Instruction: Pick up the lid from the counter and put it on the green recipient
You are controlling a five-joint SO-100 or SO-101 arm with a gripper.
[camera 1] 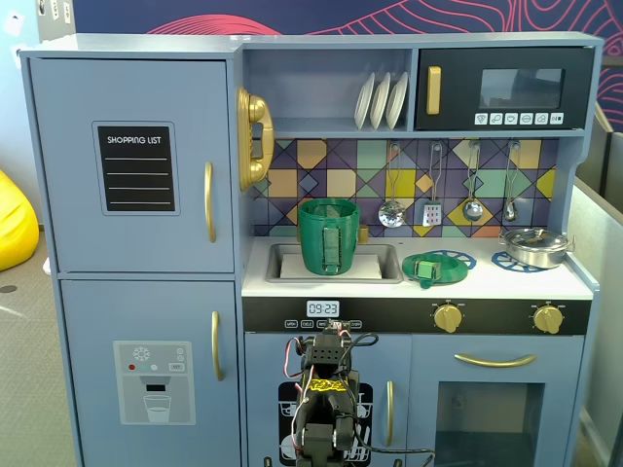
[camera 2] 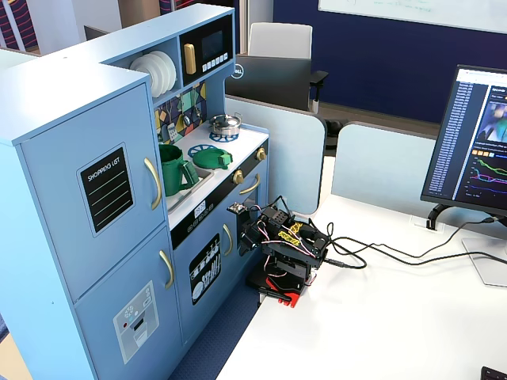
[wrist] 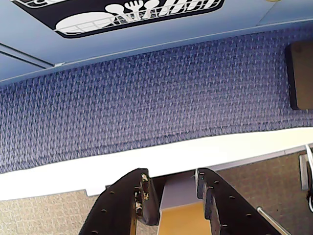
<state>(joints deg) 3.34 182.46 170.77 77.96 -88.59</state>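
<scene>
The lid (camera 1: 428,268), a flat green disc with a lighter green knob, lies on the counter over a blue burner print, right of the sink; it also shows in the other fixed view (camera 2: 212,157). The green recipient (camera 1: 328,236), a tall dark green pot with a strap handle, stands upright in the sink and shows in the other fixed view (camera 2: 172,168). My gripper (wrist: 170,174) hangs low in front of the kitchen's lower doors, far below the counter. Its jaws stand apart with nothing between them. The folded arm (camera 1: 326,389) sits on a white table (camera 2: 380,317).
A shiny silver pot (camera 1: 533,245) stands on the right burner. Utensils (camera 1: 433,190) hang on the back wall above the counter. Blue carpet (wrist: 146,98) lies between table edge and kitchen. Cables (camera 2: 372,253) run across the table; a monitor (camera 2: 475,142) stands to the right.
</scene>
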